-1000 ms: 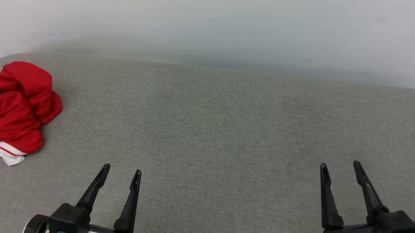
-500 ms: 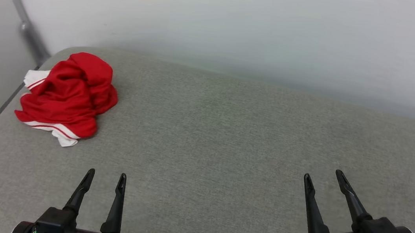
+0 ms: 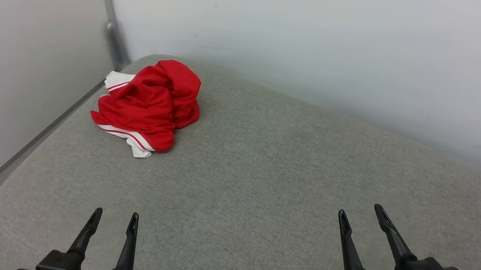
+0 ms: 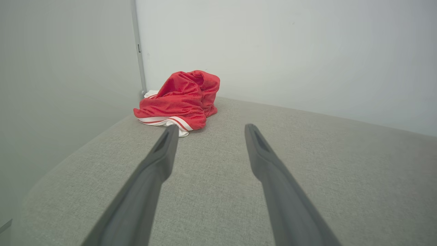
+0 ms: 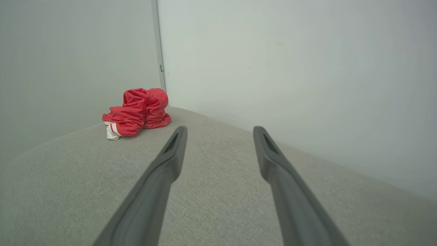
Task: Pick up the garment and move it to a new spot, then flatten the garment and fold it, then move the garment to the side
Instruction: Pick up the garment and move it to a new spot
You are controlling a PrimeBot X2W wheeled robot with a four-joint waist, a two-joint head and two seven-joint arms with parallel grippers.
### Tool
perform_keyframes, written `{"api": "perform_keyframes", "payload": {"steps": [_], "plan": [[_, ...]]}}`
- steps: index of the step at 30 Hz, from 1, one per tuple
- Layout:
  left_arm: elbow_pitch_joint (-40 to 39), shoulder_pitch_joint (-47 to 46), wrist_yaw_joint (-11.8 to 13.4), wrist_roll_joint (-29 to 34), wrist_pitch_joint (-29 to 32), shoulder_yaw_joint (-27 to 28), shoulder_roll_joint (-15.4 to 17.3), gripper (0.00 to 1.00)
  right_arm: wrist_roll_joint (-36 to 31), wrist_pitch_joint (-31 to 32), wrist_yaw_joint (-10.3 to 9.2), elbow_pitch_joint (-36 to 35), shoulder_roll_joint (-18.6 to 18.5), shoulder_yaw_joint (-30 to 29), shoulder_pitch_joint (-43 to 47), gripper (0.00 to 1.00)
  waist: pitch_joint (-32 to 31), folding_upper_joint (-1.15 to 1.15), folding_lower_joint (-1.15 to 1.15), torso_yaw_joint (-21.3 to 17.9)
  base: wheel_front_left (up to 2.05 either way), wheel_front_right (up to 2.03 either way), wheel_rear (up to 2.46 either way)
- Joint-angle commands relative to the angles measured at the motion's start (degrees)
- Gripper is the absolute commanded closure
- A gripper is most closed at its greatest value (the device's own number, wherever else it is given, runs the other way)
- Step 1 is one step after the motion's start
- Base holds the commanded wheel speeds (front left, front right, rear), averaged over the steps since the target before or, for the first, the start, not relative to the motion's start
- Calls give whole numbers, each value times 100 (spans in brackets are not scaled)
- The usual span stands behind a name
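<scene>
The garment [image 3: 150, 103] lies crumpled in a heap at the far left corner of the grey cushioned surface [image 3: 262, 179]; it is red with white striped trim showing at its near edge. Its print is hidden in the folds. My left gripper [image 3: 114, 219] is open at the lower left, well short of the heap. At the lower right my right gripper [image 3: 361, 211] is open too, with nothing between its fingers. From the left wrist the garment [image 4: 181, 100] sits ahead, just beyond the left fingertip [image 4: 170, 131]. From the right wrist the garment [image 5: 138, 111] is far off to the left.
Pale walls meet in a corner behind the garment, with a grey vertical strip [image 3: 111, 13] running down it. The surface's left edge [image 3: 38, 137] drops off beside the left wall. Bare grey fabric spreads between the garment and both grippers.
The camera has swung left, so the garment now appears nearer the picture's middle and the wall corner has come into view. Both grippers stay open.
</scene>
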Motion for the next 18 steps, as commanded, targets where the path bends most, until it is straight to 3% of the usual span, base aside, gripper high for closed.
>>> {"api": "perform_keyframes", "payload": {"steps": [1, 18], "plan": [[-4, 39, -11, 13, -16, 21, -6, 0, 27, -12, -2, 3, 1, 1, 80, 0, -44, 0, 0, 140, 0, 0, 0], [-58, 108, -96, 45, -16, 27, -6, 0, 136, -12, -2, -5, 1, 93, 88, 0, -88, 0, 0, 572, 0, 0, 0]]}}
